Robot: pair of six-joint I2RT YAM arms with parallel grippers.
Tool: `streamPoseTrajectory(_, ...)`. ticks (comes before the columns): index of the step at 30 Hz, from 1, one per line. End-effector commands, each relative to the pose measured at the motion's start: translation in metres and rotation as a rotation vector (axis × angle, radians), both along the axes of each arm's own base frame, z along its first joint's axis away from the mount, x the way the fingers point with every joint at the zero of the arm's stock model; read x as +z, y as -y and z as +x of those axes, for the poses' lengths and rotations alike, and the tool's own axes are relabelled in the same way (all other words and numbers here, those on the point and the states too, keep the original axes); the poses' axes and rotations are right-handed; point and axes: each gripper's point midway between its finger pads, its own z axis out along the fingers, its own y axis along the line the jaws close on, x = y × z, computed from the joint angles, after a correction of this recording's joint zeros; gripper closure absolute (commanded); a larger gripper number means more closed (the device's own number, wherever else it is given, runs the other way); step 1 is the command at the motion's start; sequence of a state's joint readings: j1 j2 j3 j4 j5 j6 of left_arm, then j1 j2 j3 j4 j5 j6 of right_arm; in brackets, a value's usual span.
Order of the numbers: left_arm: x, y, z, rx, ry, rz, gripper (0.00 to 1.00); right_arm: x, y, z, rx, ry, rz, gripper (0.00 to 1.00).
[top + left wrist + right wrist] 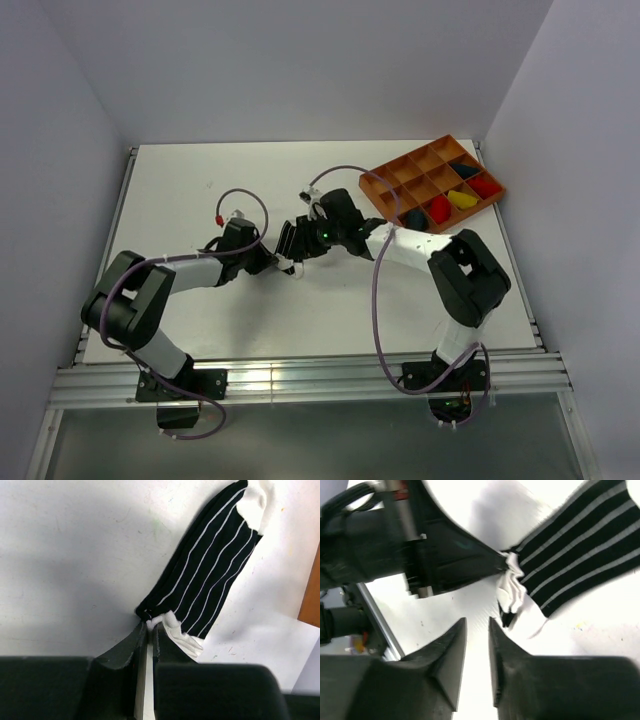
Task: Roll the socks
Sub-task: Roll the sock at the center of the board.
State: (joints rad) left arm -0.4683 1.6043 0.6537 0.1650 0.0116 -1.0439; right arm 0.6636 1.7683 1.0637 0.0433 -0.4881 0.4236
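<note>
A black sock with thin white stripes (210, 575) lies flat on the white table, its white toe (262, 500) at the far end. My left gripper (150, 625) is shut on the bunched white edge (182, 632) at the sock's near end. In the right wrist view the same sock (580, 545) lies to the upper right, and the left fingers (460, 555) pinch its white edge (512, 587). My right gripper (477, 622) stands open just short of that edge, nothing between its fingers. In the top view both grippers (275, 262) (292, 243) meet mid-table and largely hide the sock.
An orange compartment tray (395, 208) sits at the back right, holding dark (415, 217), red (440, 207) and yellow (460, 198) fabric bundles. Its edge (312, 590) shows at the right of the left wrist view. White walls enclose the table.
</note>
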Motion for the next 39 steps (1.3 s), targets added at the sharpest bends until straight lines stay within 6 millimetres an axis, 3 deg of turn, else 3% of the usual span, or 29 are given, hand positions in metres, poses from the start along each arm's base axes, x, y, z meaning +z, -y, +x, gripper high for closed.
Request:
streamPoseTrajectory(1,-0.033,-0.025,-0.019,-0.012,-0.105,0.162,0.92,0.007,-0.001,0.003,0.028,0.132,-0.058,0.70)
streamPoseTrajectory(3,-0.032,-0.025,-0.018,-0.023,-0.100,0.170,0.92,0.010,-0.014,-0.002,0.066,0.144,-0.026,0.77)
streamPoseTrajectory(6,-0.027,-0.024,-0.015,-0.044,-0.086,0.181,0.92,0.004,-0.022,-0.003,0.093,0.197,-0.032,0.76)
streamPoseTrajectory(12,-0.023,-0.019,-0.008,-0.081,-0.067,0.191,0.92,-0.017,-0.023,-0.003,0.132,0.397,-0.163,0.58)
streamPoseTrajectory(18,-0.023,-0.014,-0.006,-0.113,-0.067,0.186,0.92,-0.015,-0.028,-0.003,0.149,0.585,-0.243,0.57)
streamPoseTrajectory(32,-0.021,-0.013,-0.006,-0.133,-0.078,0.198,0.92,-0.036,-0.033,0.003,0.176,0.613,-0.290,0.60)
streamPoseTrajectory(39,-0.022,-0.013,-0.005,-0.133,-0.079,0.199,0.92,-0.057,-0.032,-0.002,0.209,0.586,-0.330,0.61)
